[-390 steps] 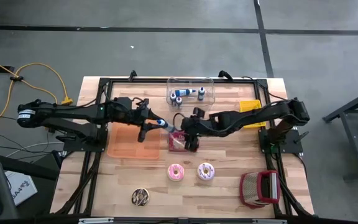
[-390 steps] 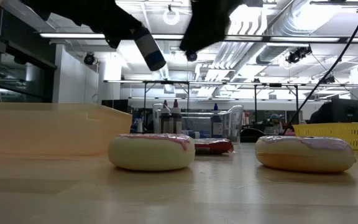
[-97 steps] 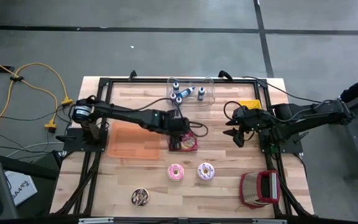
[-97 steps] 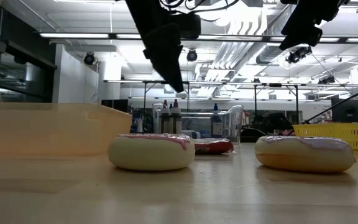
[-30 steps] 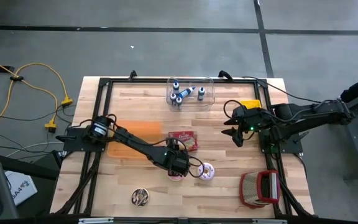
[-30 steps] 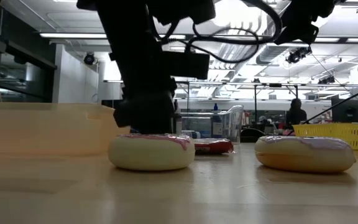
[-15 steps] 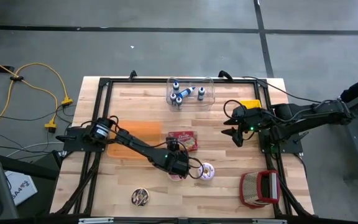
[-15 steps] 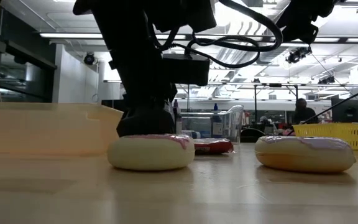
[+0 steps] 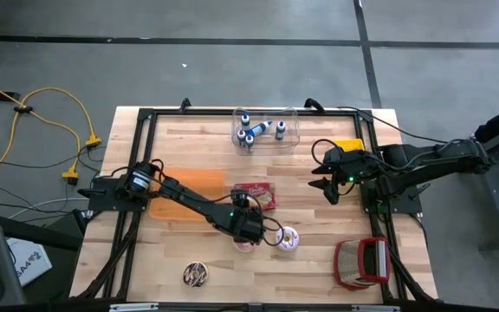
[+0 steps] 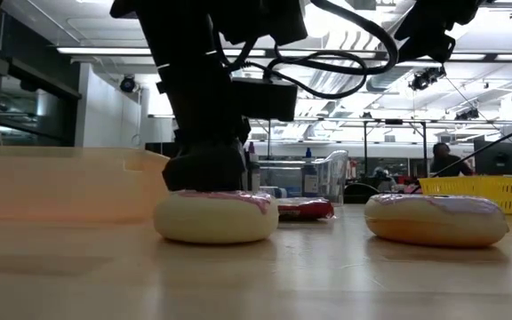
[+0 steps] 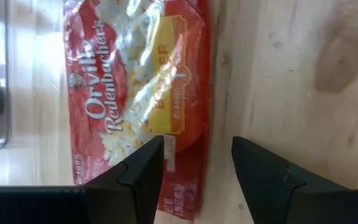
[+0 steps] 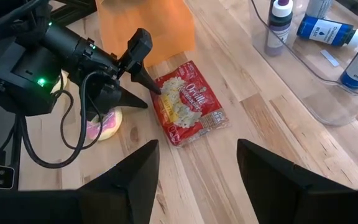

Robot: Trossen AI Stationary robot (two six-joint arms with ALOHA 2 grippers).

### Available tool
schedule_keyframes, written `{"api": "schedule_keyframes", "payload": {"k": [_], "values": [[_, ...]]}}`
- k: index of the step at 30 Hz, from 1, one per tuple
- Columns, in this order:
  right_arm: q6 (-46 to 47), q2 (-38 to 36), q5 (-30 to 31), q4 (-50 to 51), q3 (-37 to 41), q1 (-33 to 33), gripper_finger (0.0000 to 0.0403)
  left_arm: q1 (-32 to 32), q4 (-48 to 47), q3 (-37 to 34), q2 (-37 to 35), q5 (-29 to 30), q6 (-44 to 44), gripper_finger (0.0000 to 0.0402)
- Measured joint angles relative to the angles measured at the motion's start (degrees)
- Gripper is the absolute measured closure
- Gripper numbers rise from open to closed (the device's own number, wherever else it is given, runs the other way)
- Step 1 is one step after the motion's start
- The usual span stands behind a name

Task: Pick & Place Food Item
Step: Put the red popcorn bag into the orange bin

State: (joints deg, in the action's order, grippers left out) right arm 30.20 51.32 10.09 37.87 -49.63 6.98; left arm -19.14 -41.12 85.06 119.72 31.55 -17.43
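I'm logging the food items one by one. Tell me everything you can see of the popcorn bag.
The popcorn bag is a flat red packet in shiny clear wrap, printed with white popcorn, a yellow patch and white brand lettering. It lies flat on the wooden table, near the middle, just beside the orange tray. It looks sealed and slightly crinkled. Nothing grips it: the left pincer, open, hangs near the pink donut, just past the bag's edge, and the bag shows beyond its fingers.
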Motion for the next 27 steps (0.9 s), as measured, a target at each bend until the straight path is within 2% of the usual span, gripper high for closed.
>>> {"api": "schedule_keyframes", "payload": {"k": [4, 10, 27], "values": [[0.0, 0.0, 0.0, 0.0, 0.0, 0.0, 0.0199, 0.5, -0.2, 0.5, 0.0, -1.0, 0.0, 0.0217], [0.0, 0.0, 0.0, 0.0, 0.0, 0.0, 0.0199, 2.3, 0.0, 2.8, -0.1, -5.8, 0.1, 0.0217], [0.0, 0.0, 0.0, 0.0, 0.0, 0.0, 0.0199, 4.1, 5.7, 4.3, 1.1, -7.5, 4.1, 0.0217]]}}
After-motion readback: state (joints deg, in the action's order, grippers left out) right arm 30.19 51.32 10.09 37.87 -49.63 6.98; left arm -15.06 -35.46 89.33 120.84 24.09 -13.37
